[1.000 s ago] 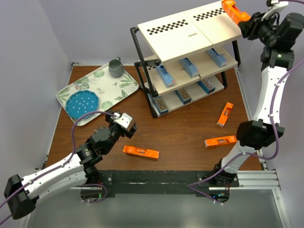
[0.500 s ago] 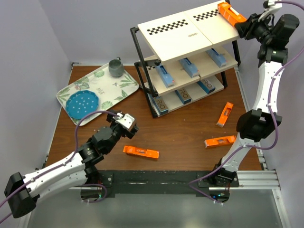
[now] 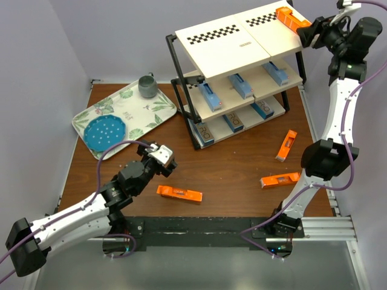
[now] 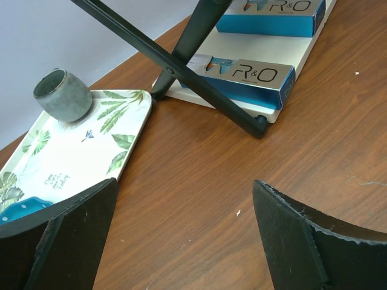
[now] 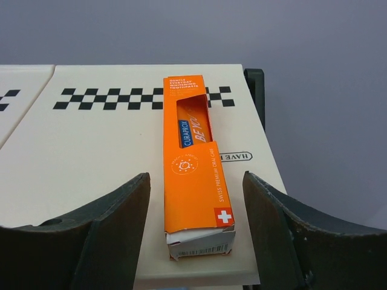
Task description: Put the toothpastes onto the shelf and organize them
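Observation:
The shelf point(image 3: 236, 45) stands at the back right. An orange toothpaste carton point(image 5: 192, 181) lies flat on its top board point(image 5: 91, 151), near the right edge. My right gripper point(image 5: 196, 178) is open around the carton's near end, with a gap on both sides. Three blue toothpastes point(image 3: 240, 86) sit on the middle tier and silver-white ones point(image 3: 233, 122) on the lowest. Three orange cartons lie on the table point(image 3: 179, 193) point(image 3: 280, 179) point(image 3: 286, 145). My left gripper point(image 4: 184, 187) hangs open and empty over bare wood, left of the shelf foot point(image 4: 199, 84).
A leaf-patterned white tray point(image 3: 151, 112) at the back left holds a grey cup point(image 3: 147, 85) and a blue dotted plate point(image 3: 104, 132). Purple walls close in the left, back and right sides. The right arm's elbow point(image 3: 323, 160) stands beside the right-hand table cartons.
My right gripper has opened and let go of the orange carton, which now rests on the top board. The left gripper has barely shifted.

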